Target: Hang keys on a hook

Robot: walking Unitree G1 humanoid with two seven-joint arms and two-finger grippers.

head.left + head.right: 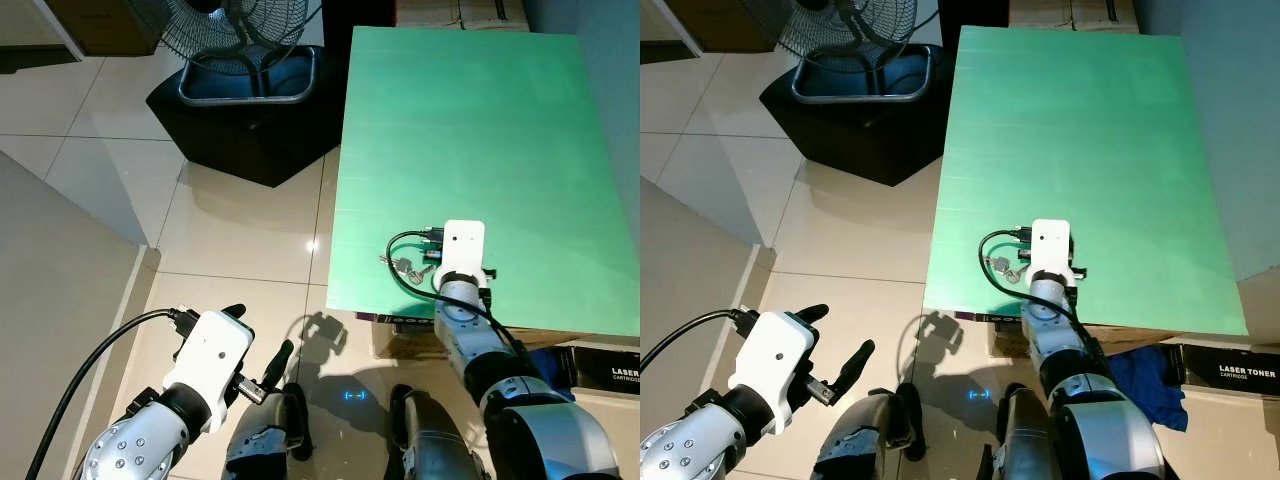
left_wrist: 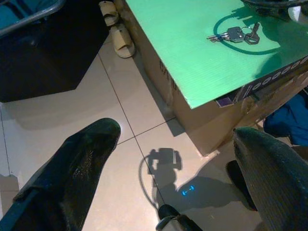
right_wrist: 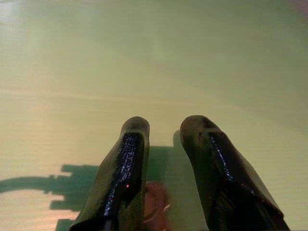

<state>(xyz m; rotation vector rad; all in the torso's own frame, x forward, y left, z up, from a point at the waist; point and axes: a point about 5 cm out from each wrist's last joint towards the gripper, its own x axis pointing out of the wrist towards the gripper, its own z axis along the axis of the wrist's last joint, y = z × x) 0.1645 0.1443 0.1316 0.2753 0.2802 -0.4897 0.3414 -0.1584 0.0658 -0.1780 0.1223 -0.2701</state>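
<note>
While the keys (image 1: 403, 266) lie on the green board (image 1: 480, 140) near its front edge, the right gripper (image 3: 163, 139) rests over the board just beside them, its 2 fingers parted and holding nothing. Over the tiled floor (image 1: 230, 230), the left gripper (image 1: 262, 345) is spread wide, empty. A black box (image 1: 605, 372) reads "LASER TONER CARTRIDGE". A black tub (image 1: 245, 120) holds a fan (image 1: 235, 35).

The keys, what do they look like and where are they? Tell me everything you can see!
The keys are a small bunch of silvery metal ones on a ring, lying flat on the green table near its front edge. At least two blades fan out from the ring. The right gripper is low over the table right beside them, fingers a little apart, but whether it touches them cannot be told. A dark cable's shadow curves around them.
</note>
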